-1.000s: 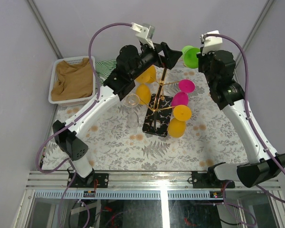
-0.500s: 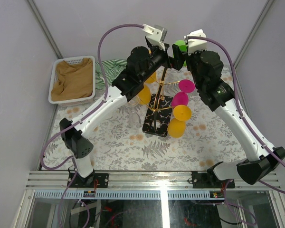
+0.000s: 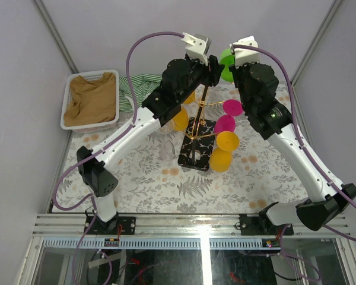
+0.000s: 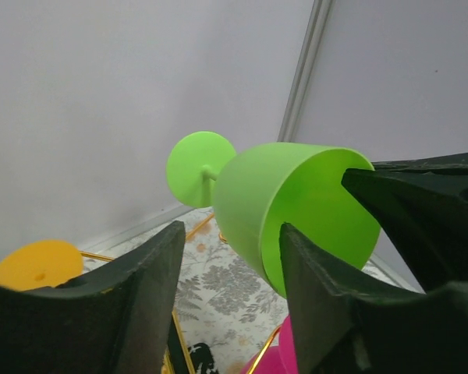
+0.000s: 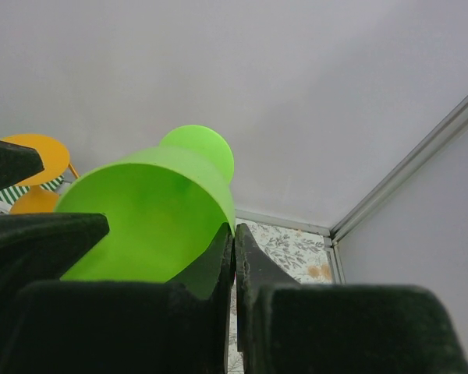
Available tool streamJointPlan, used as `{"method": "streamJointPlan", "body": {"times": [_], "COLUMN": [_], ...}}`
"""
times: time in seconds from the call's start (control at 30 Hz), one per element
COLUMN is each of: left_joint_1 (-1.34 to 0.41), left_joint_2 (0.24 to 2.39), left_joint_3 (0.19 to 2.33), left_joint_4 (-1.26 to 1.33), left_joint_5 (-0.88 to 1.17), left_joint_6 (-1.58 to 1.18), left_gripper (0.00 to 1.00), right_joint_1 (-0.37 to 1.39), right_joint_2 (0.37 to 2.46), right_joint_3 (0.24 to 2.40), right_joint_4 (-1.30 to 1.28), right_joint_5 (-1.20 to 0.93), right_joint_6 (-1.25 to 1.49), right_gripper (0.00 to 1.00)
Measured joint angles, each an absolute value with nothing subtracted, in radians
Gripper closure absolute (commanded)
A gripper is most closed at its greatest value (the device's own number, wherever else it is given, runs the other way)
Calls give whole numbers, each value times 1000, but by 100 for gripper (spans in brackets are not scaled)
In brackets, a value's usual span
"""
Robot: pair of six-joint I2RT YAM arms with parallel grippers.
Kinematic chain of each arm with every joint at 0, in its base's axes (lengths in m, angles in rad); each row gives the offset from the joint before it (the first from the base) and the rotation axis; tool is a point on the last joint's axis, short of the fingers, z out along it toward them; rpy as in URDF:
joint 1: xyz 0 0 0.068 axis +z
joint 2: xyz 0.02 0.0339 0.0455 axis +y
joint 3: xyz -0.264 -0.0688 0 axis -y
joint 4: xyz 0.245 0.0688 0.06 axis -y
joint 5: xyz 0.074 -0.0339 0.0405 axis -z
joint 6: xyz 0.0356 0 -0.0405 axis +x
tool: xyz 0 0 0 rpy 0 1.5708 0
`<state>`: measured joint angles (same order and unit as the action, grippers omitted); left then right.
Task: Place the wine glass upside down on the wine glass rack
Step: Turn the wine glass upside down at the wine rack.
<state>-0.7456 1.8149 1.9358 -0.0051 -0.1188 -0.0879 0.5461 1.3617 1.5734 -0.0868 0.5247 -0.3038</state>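
Two pincers crowd one green glass (image 3: pixel 226 64), high over the rack (image 3: pixel 188 151) at the back of the worktop. The right pincer (image 5: pixel 234 234) is clamped on the thin wall of the bowl at its rim. The glass lies nearly level, with its mouth toward the right pincer and its stem and foot (image 4: pixel 201 167) pointing off toward the back wall. The left pincer (image 4: pixel 232 232) faces the bowl (image 4: pixel 296 195) from the side with its jaws apart. The bowl sits between its fingertips and, as far as I can tell, untouched. A handover looks likely, so closing squarely across the bowl matters.
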Motion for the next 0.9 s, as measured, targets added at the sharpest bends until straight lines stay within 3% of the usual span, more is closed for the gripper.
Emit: {"method": "streamJointPlan", "body": {"times": [0.23,0.43,0.57,0.73,0.9], "left_joint_1": [-746,-746,-744,-741,-740], "left_joint_2": [1815,1829,1840,1843,1845], "left_joint_3": [1936,1946,1954,1963,1963], "left_joint_4": [-5,-4,-1,-9,-11], "left_joint_5": [-118,-115,-138,-167,-181], "left_joint_6": [-69,-64,-55,-46,-44], "left_gripper": [60,83,90,100,100], "right_joint_1": [552,567,585,608,624], "right_joint_2": [1362,1365,1393,1415,1412], "right_joint_3": [1573,1582,1618,1629,1629], "right_joint_4": [-87,-92,-101,-97,-89], "right_joint_5": [526,524,545,579,577], "right_joint_6": [-294,-281,-283,-285,-273], "right_gripper": [100,100,100,87,66]}}
